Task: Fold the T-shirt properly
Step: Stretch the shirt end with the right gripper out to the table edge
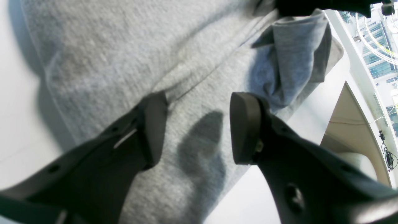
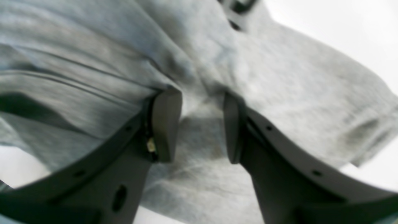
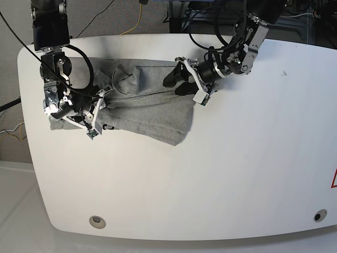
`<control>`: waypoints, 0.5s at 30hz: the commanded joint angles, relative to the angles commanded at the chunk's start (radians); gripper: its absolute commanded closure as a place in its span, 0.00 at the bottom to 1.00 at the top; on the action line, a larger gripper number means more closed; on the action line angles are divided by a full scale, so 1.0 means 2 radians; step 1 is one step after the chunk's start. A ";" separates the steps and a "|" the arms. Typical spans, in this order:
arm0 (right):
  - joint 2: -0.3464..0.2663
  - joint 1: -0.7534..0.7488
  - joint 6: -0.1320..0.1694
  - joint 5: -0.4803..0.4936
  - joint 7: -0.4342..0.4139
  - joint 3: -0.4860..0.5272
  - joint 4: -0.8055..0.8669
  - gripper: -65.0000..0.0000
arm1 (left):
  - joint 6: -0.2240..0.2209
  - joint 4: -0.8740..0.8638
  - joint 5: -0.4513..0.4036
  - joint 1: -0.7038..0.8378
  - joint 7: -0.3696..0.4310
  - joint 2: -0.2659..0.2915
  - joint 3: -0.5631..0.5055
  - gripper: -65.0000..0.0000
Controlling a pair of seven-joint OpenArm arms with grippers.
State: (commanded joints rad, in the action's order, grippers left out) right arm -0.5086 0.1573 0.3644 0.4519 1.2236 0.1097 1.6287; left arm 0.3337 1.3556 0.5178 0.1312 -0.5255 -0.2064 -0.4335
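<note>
The shirt point(image 3: 142, 113) lay rumpled and partly folded on the far left part of the table point(image 3: 237, 158), plain grey side up, no lettering visible. A bunched sleeve or collar point(image 3: 126, 79) stood up near its far edge. The left gripper point(image 1: 199, 127) hovered just above the shirt's right far edge, jaws parted with nothing between them. The right gripper point(image 2: 199, 124) sat at the shirt's left end, jaws also apart, with cloth pressed close against its fingers point(image 2: 166, 124), gripping nothing that I could see. The cotton looked light, limp and prone to creasing; it would likely sag and drag if lifted from one spot. Pinching a hem or seam at two corners seemed the safest hold.
</note>
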 joint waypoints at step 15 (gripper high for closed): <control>-0.039 -0.001 0.000 0.000 0.000 -0.048 0.000 0.63 | 0.000 0.000 0.000 0.000 0.000 0.000 0.000 0.52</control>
State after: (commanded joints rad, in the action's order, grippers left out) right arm -0.5869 0.1557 0.3644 0.4519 1.2236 0.0130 1.6287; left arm 0.3337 1.3556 0.5178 0.1312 -0.5255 -0.2064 -0.4335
